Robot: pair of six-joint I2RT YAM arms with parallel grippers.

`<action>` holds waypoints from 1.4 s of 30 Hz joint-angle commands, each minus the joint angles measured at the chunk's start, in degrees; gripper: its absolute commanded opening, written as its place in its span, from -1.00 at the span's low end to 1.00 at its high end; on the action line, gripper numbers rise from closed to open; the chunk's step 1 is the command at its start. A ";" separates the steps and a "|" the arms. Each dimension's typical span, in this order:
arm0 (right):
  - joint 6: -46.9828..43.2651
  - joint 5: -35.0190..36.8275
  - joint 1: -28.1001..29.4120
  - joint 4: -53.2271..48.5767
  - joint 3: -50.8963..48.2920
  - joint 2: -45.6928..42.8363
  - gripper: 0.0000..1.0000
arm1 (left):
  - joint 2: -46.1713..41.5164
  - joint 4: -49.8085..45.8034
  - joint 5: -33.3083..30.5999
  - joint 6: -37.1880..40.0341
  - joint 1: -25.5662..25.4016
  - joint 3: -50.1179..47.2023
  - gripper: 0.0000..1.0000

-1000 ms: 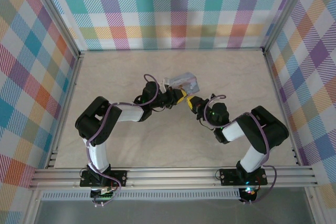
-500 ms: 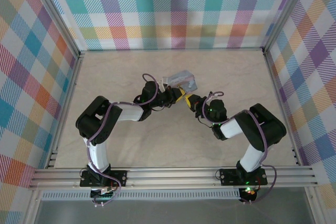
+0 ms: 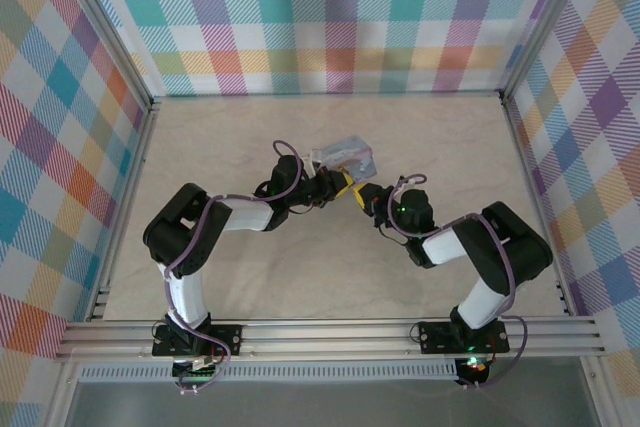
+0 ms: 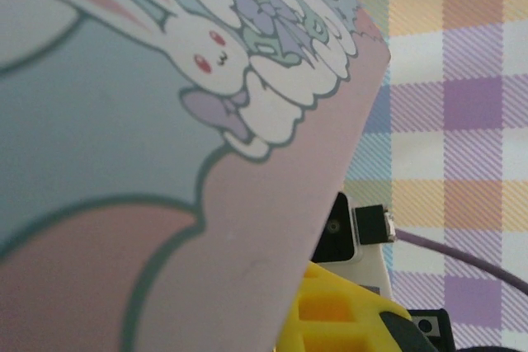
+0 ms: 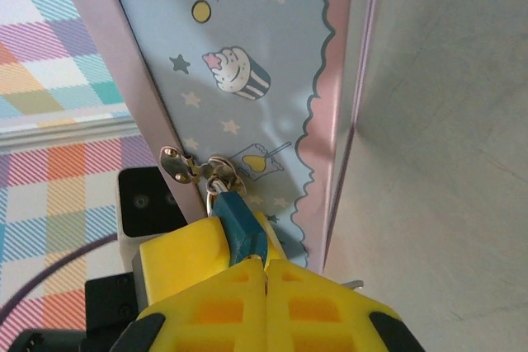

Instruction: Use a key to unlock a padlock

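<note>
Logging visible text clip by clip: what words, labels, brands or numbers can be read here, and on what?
None can be read.
The tin bears only drawings: a rabbit, stars, a cupcake and a drink. It has no letters or numbers.
The padlock shows no legible marking.

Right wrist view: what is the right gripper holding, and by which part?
The right gripper appears to pinch the padlock by the near end of its blue body.

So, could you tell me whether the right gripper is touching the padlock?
Touching. In the right wrist view, the right gripper has its yellow fingers shut on the padlock, with no gap at its blue body.
</note>
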 commanded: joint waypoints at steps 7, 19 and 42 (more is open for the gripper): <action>-9.51 -6.00 -1.52 -12.13 -4.79 -14.16 -0.44 | -2.37 -10.94 6.85 5.92 -2.02 0.60 -1.00; -41.36 -1.20 -2.16 -76.25 7.71 -35.75 -0.40 | -4.32 -20.69 4.48 9.46 -2.14 1.48 -0.99; -63.95 11.55 13.50 -75.52 17.30 -25.10 -0.24 | -9.23 -32.33 4.47 13.94 -2.11 5.76 -0.97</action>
